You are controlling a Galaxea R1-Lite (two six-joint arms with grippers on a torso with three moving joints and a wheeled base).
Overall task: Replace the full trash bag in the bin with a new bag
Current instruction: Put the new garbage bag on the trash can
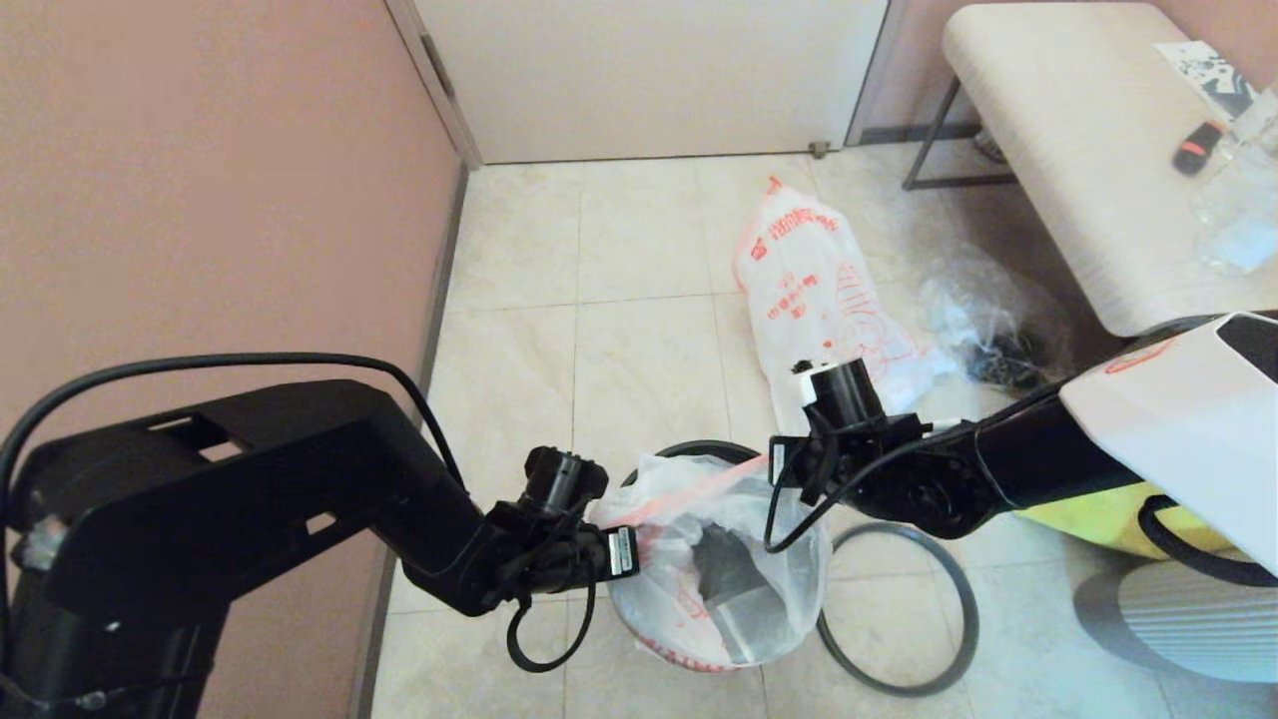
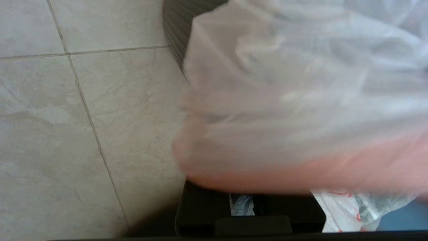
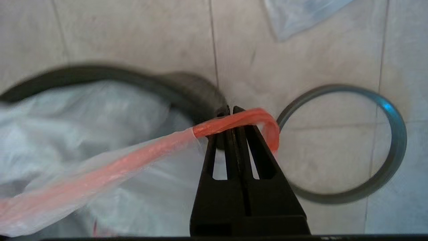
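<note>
The black bin point(image 1: 699, 447) stands on the floor tiles between my two arms. The thin new bag point(image 1: 714, 539) is spread in its mouth, with the dark inside of the bin showing through. My right gripper point(image 3: 230, 109) is shut on the bag's orange handle point(image 3: 240, 121) at the bin's far right edge. My left gripper point(image 1: 619, 527) is at the near left edge, shut on the new bag point(image 2: 301, 83), which drapes over its fingers and hides them. The handle runs taut between the two grippers. The plump full trash bag point(image 1: 809, 290) lies on the floor behind the bin.
The dark grey hoop rim point(image 1: 949, 599) lies flat on the tiles to the right of the bin. A clear plastic bag with dark items point(image 1: 983, 330) sits by a cream bench point(image 1: 1078, 150). A yellow tote point(image 1: 1118, 519) is under my right arm. A wall runs along the left.
</note>
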